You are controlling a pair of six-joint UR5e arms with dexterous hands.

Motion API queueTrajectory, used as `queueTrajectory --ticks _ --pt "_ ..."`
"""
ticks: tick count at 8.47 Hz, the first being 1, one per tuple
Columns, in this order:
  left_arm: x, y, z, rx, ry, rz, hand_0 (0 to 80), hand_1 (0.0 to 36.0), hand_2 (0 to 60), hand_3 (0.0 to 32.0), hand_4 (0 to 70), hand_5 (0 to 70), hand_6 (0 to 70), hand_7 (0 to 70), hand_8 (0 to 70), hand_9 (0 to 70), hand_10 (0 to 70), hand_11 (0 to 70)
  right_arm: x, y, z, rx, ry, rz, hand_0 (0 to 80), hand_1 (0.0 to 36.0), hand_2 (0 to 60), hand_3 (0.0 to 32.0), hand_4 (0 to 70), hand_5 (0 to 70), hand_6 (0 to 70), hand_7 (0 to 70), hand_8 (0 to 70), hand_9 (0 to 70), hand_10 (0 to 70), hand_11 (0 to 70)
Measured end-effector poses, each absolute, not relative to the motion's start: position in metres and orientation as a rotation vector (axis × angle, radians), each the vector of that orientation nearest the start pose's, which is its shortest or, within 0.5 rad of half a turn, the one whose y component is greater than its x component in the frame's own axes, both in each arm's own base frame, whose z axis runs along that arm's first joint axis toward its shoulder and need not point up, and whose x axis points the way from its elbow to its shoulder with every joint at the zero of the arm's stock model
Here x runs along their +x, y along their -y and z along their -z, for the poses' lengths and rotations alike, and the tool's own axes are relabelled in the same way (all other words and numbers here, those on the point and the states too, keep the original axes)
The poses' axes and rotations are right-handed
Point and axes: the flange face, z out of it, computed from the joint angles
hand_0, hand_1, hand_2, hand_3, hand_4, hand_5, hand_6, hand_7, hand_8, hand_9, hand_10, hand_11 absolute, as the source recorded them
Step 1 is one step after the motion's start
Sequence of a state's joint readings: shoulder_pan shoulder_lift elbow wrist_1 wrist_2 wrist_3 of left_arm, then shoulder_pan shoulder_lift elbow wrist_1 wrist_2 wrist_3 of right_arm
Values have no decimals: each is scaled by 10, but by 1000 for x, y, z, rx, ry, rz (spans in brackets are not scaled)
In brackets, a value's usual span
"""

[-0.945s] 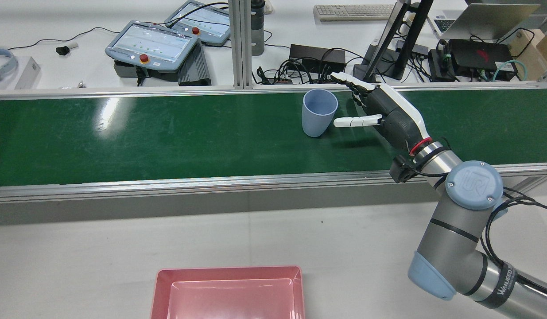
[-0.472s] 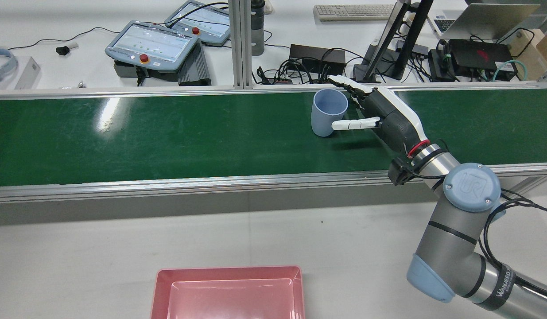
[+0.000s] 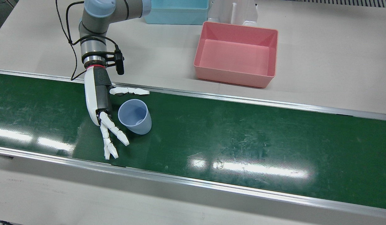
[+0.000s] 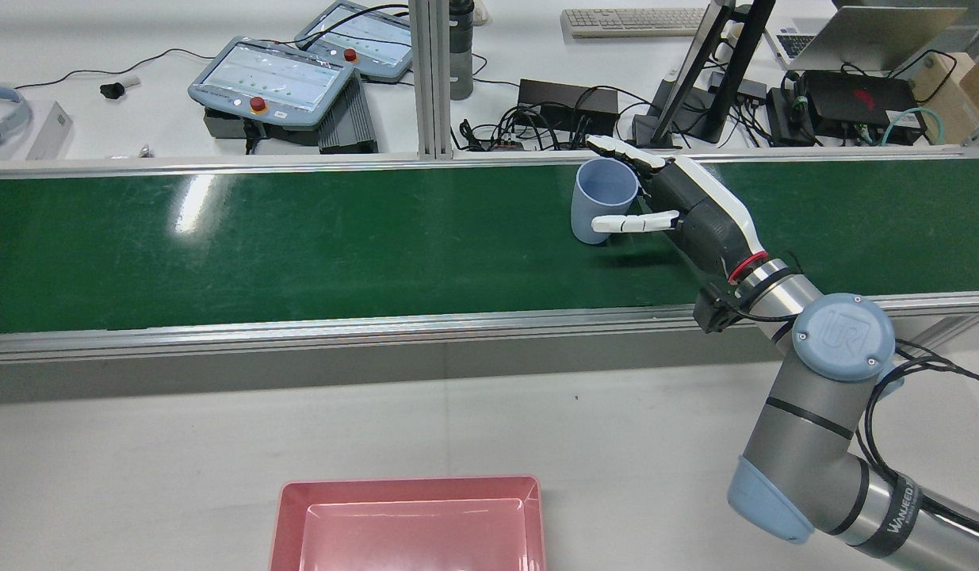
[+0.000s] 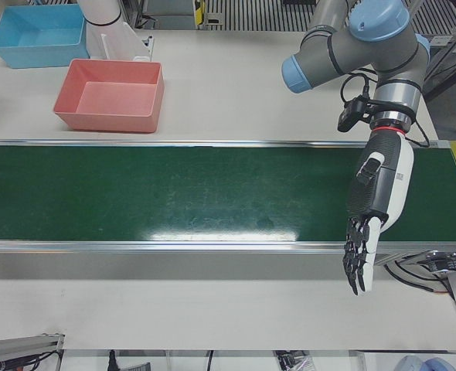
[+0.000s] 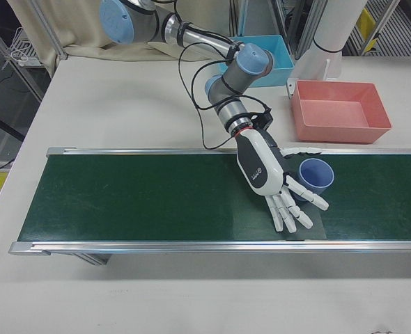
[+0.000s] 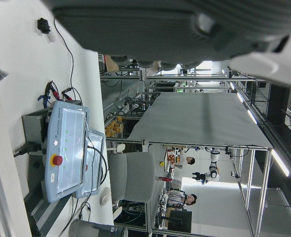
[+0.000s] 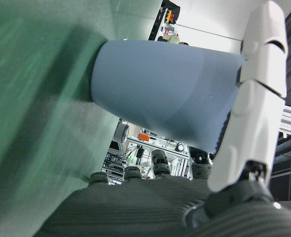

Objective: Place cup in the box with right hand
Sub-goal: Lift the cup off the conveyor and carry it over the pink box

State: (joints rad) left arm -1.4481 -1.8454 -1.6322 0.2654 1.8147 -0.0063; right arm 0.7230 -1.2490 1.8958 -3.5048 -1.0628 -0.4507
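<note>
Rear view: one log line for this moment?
phase: pre-grasp | right hand: open, beside cup | cup: upright on belt | pink box: empty

"UR" — arm joint cap (image 4: 843,339)

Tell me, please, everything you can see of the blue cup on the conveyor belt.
The cup is a pale blue, handleless tumbler of matte plastic by its look, wider at the rim than at the base. It stands upright and empty on the green belt, mouth up. The right hand brackets it with fingers apart: one white finger lies across its near side, the others reach past its far side. No firm grasp shows yet.
</note>
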Motion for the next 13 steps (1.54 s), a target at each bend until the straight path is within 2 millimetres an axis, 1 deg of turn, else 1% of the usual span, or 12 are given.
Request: queueTrajectory --ticks 1,2,3,4,5,6,7,8,10,12,13 --pt "-36 598 -535 -377 -2092 1950 0 0 0 0 0 0 0 0 0 0 0 0 -300 506 -401 18 -2833 2098 513 360 600 0 0 106 128 457 169 309 58 114" --pt "-36 598 -535 -377 -2092 1950 0 0 0 0 0 0 0 0 0 0 0 0 -300 506 -400 19 -2834 2097 497 360 600 0 0 128 170 616 261 447 108 188" --pt "-36 598 -535 -377 -2092 1950 0 0 0 0 0 0 0 0 0 0 0 0 -301 506 -399 20 -2834 2094 473 360 600 0 41 161 256 700 425 676 215 345" --pt "-36 598 -535 -377 -2092 1949 0 0 0 0 0 0 0 0 0 0 0 0 -301 506 -398 17 -2831 2091 497 360 600 0 101 184 319 700 524 700 312 475" --pt "-36 598 -535 -377 -2092 1949 0 0 0 0 0 0 0 0 0 0 0 0 -301 507 -396 14 -2826 2087 548 360 600 0 168 211 379 700 611 700 395 584" --pt "-36 598 -535 -377 -2092 1949 0 0 0 0 0 0 0 0 0 0 0 0 -299 507 -394 11 -2822 2082 619 360 600 0 200 232 417 700 666 700 424 628" --pt "-36 598 -535 -377 -2092 1950 0 0 0 0 0 0 0 0 0 0 0 0 -292 509 -390 2 -2817 2065 694 360 600 0 185 242 424 700 677 700 420 625" --pt "-36 598 -535 -377 -2092 1949 0 0 0 0 0 0 0 0 0 0 0 0 -280 512 -381 -14 -2811 2035 720 360 600 0 170 242 418 700 668 700 407 606" --pt "-37 598 -535 -376 -2093 1950 0 0 0 0 0 0 0 0 0 0 0 0 -254 514 -359 -36 -2805 1953 642 360 600 0 153 231 398 700 638 700 371 557" --pt "-37 598 -534 -376 -2094 1949 0 0 0 0 0 0 0 0 0 0 0 0 -245 509 -328 -15 -2836 1854 636 360 600 0 179 230 405 700 648 700 377 564" --pt "-37 598 -534 -376 -2094 1948 0 0 0 0 0 0 0 0 0 0 0 0 -245 504 -314 22 -2882 1805 666 360 600 0 213 237 424 700 683 700 408 606"
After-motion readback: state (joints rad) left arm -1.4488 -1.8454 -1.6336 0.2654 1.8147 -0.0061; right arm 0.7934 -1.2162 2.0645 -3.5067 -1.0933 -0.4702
